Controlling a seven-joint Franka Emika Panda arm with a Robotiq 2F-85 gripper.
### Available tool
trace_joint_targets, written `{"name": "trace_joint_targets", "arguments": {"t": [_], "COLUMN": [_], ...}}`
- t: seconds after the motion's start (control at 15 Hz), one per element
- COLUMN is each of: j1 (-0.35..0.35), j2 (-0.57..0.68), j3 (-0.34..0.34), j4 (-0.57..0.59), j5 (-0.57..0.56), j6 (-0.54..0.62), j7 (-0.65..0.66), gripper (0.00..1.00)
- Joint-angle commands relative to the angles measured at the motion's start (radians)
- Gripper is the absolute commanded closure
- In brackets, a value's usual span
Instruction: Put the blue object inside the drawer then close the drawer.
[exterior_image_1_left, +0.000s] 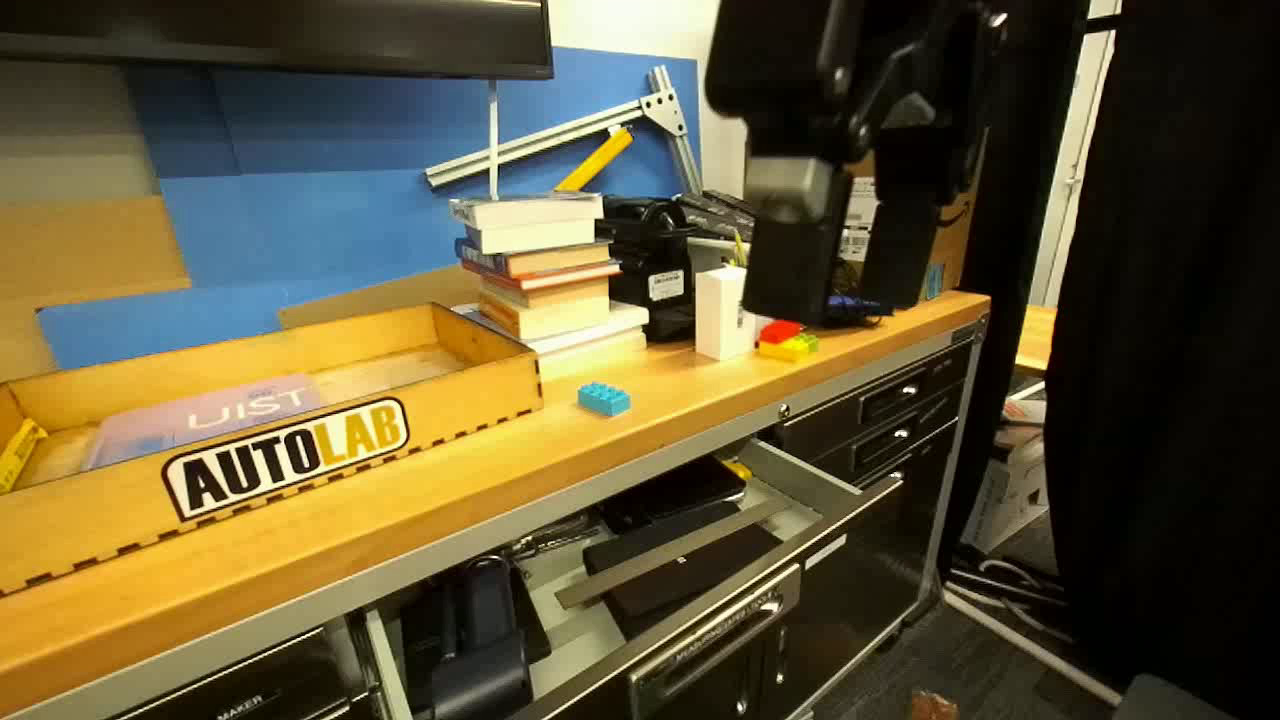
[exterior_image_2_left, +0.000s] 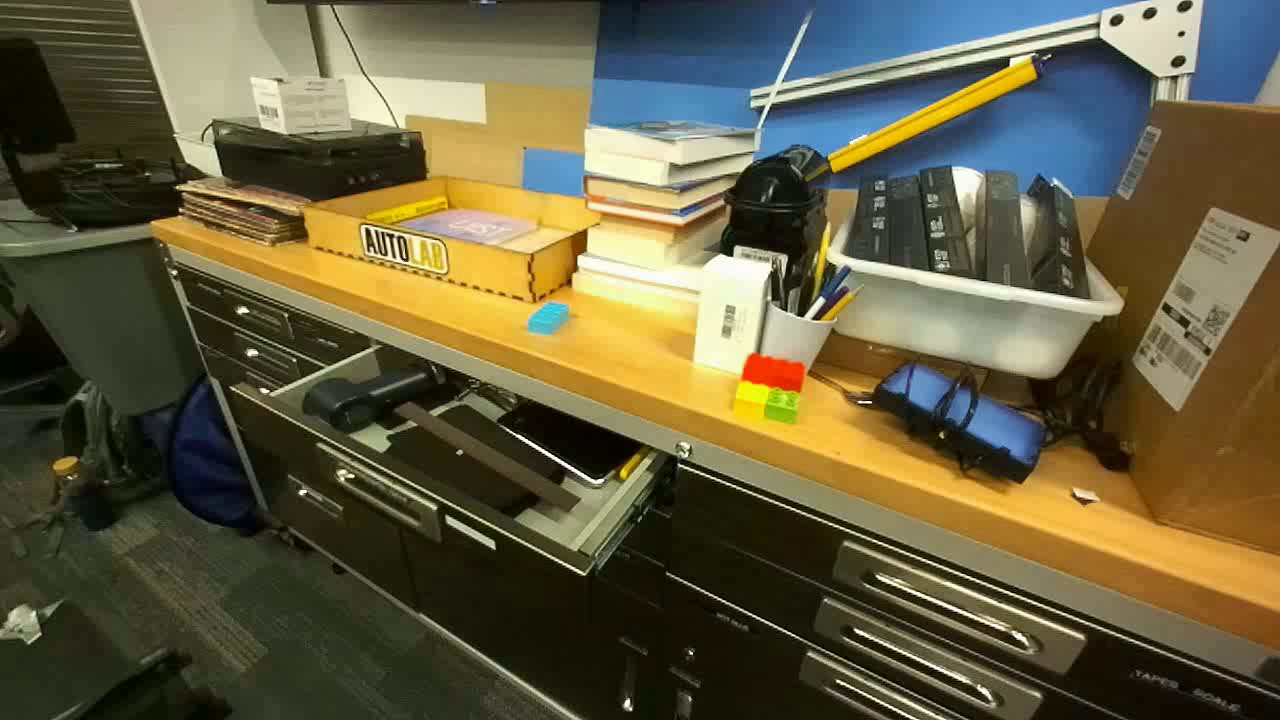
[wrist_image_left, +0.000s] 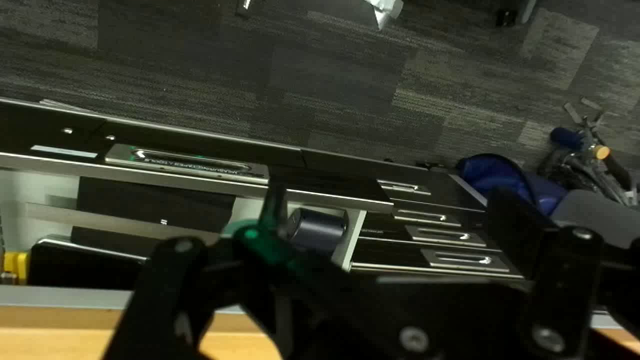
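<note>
On a wooden benchtop (exterior_image_1_left: 690, 388), we are seeing the blue brick (exterior_image_1_left: 604, 399) lying studs-up beside a wooden tray (exterior_image_1_left: 480, 400), its long axis running roughly from back toward front. Below, the drawer (exterior_image_2_left: 380, 490) is standing open; the gripper (exterior_image_1_left: 845, 300) is hanging, jaws spread apart.

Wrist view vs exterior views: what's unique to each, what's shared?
Only wrist: a green tint on the pincer; nothing else I'd swear to.

Only exterior: blue brick, book stack, AUTOLAB tray, red-yellow-green bricks. All four show in both exterior views.

Shared by all three: the open drawer, its silver bar handle, wooden counter, carpet. The pincer also shows in an exterior view.
</note>
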Motion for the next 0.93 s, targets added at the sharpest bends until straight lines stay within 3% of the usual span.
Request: {"name": "trace_joint_targets", "arguments": {"t": [0.0, 0.6, 0.87], "j1": [-0.020, -0.021, -0.072], "j2": [-0.002, -0.007, 0.182], "j3": [0.013, 0.013, 0.025], "j4": [0.009, 0.020, 0.132], "j5": [0.010, 0.011, -0.044], "j6": [-0.006, -0.006, 0.117], "j7": [-0.011, -0.011, -0.028], "gripper": [0.00, 0.00, 0.00]}}
